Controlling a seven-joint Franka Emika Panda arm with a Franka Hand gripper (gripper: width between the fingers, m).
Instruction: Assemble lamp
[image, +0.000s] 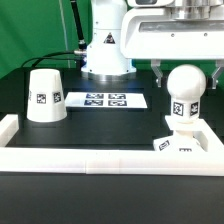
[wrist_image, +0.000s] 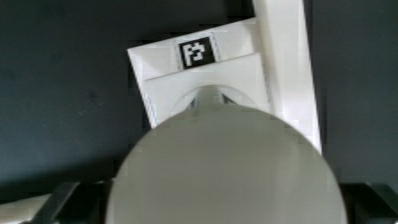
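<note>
Bulb (image: 186, 95) stands upright on the square base (image: 182, 143), which sits against the white rim (image: 100, 161) at the exterior view's right. The gripper (image: 187, 76) hangs over it, jaws spread to either side of the ball. The pads touch it on each side, gripping it.

We judge the step to be seating the bulb in the base. To do it well, we should keep gripping evenly across the widest part of the ball. The wrist should stay centred over the stem, so that any turn runs about the upright axis and does not tip the base. The rim can brace the base.

The shade (image: 45, 97) waits well apart, beside the marker board (image: 105, 100).
</note>
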